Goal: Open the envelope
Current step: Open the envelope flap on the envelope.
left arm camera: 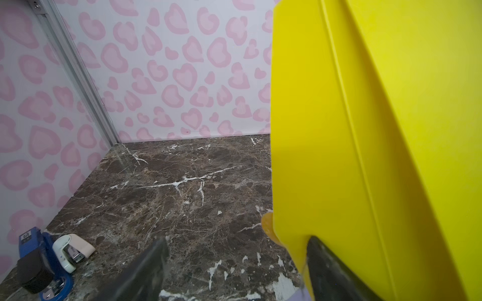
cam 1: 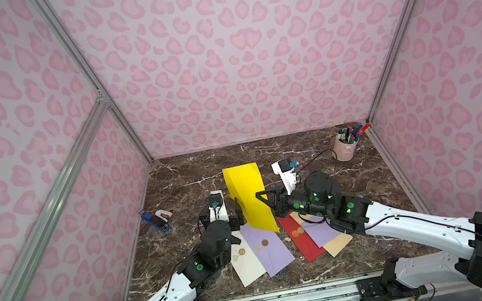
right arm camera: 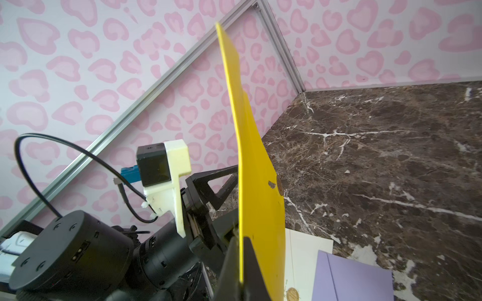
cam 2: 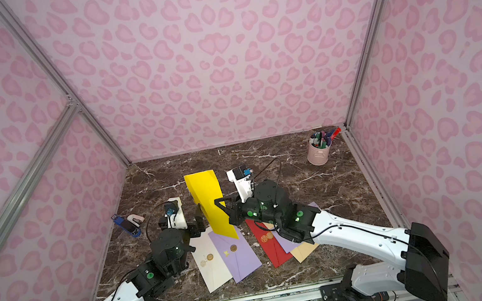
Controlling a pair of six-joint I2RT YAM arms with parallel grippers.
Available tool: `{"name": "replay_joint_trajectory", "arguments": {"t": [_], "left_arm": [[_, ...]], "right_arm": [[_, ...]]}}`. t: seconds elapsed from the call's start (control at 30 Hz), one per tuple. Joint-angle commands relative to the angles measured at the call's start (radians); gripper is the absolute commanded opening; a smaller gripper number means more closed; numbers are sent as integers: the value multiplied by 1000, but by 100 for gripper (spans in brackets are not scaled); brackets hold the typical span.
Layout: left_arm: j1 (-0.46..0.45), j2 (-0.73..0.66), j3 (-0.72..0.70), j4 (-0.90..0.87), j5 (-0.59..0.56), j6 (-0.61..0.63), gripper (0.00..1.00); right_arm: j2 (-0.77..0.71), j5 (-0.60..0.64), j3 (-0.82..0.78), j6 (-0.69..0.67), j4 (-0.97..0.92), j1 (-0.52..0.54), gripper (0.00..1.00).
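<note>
A yellow envelope (cam 1: 248, 194) (cam 2: 210, 202) stands upright above the table, edge-on in the right wrist view (right arm camera: 257, 156). My right gripper (cam 1: 258, 195) (cam 2: 217, 201) (right arm camera: 241, 263) is shut on its lower right edge. My left gripper (cam 1: 237, 213) (cam 2: 198, 219) (left arm camera: 236, 260) is open at the envelope's left edge. One of its fingers (left arm camera: 328, 263) lies against the yellow paper (left arm camera: 378, 146), and the other (left arm camera: 154, 260) stands apart over the table. An orange seal (left arm camera: 267, 226) peeks past that edge.
Several envelopes lie flat under the arms: white (cam 1: 247, 266), purple (cam 1: 271, 250), red (cam 1: 302, 238), another purple (cam 1: 322, 230) and tan (cam 1: 339, 244). A blue stapler (cam 1: 155, 222) and a small white one (cam 1: 164, 214) sit at the left. A pink pen cup (cam 1: 345, 148) stands back right.
</note>
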Motion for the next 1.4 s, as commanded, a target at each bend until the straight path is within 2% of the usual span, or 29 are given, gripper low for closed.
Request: {"name": "replay_joint_trajectory", "arguments": {"t": [0.0,0.3,0.5,0.67,0.8,1.0,1.37], "left_arm": [[7,-1,10,33,10,29,86],[89,-71,-80,120,181,1,87],[160,-171,-144,128,301,-39,87],[170,-283,-191,148,390,-41,89],[170,-366,-226,181,526,-37,90],[170,-456,-248,194,658,-39,91],[176,-408,-234,210,690,-52,92]], "right_arm": [[3,-108,-7,61,117,-8,0],[-3,-246,-89,197,304,-78,0],[-19,-200,-78,162,236,-98,0],[-20,-184,-55,135,187,-138,0],[-4,-192,-35,124,167,-174,0],[19,-206,-22,123,165,-220,0],[50,-292,-2,167,218,-236,0]]}}
